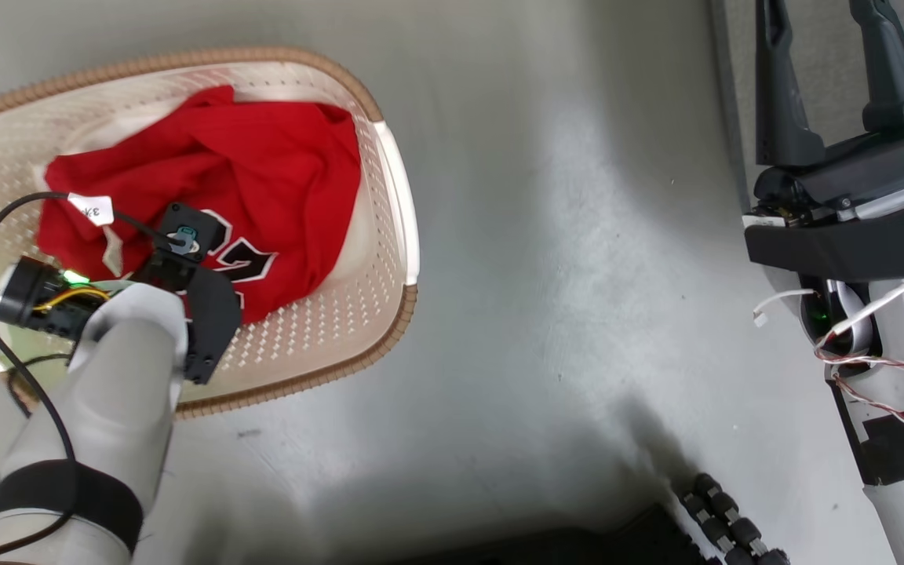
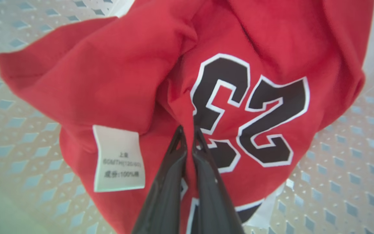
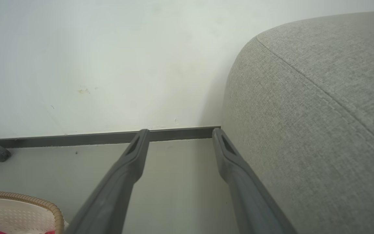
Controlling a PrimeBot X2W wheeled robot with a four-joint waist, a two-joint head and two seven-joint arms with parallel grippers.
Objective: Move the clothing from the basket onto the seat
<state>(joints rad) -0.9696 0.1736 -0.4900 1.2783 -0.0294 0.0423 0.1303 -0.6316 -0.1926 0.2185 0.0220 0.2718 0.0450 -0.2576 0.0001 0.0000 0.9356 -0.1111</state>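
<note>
Left hand closed, pinching a fold of the red jersey beside its "23". Jersey lies heaped inside the basket on the floor. Seat stands well to the right, beside the open, empty right hand. Judged: lift, then carry rightward.

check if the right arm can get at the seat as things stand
Likely yes: the right end effector hangs open and empty close beside the seat, with nothing between them.
</note>
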